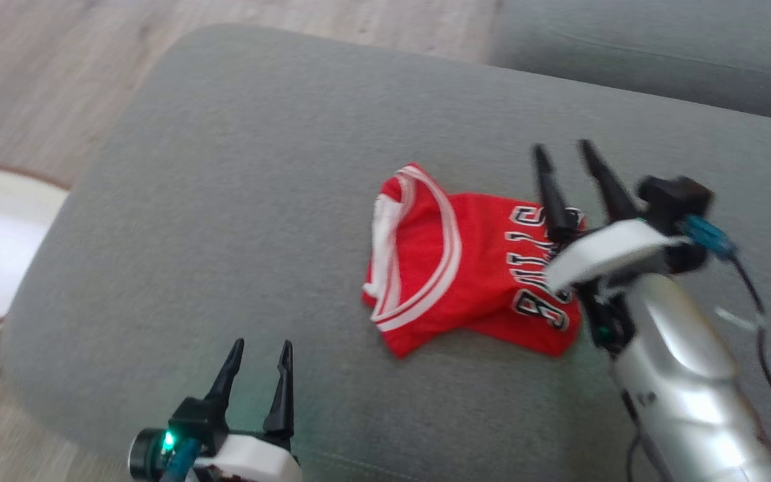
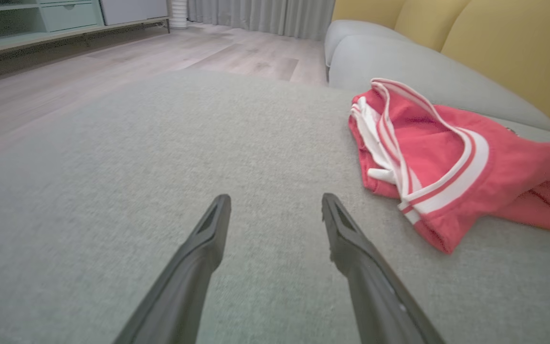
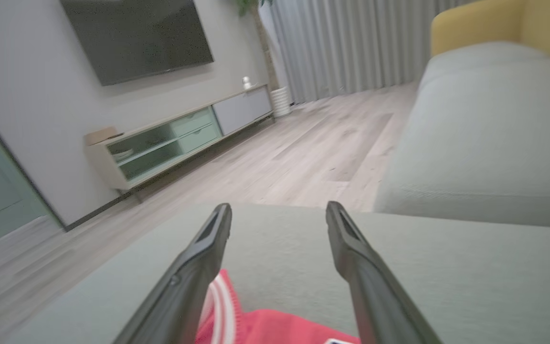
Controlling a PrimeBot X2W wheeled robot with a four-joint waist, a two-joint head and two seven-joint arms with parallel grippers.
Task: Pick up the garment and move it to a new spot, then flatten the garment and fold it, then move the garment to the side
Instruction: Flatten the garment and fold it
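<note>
My left fingers (image 1: 283,381) stand spread and empty over the near edge of the grey sofa seat (image 1: 258,167); the red jersey (image 1: 466,268) lies folded farther on, to their right, well apart; my right fingers (image 1: 549,194) hang released above its lettered end, gripping nothing. The left wrist view adds its white-trimmed neckline and the yellow back cushions (image 2: 509,43); the right wrist view catches a red edge below the fingers, then the floor (image 3: 303,157), a low cabinet (image 3: 179,138) and a wall screen (image 3: 136,33).
</note>
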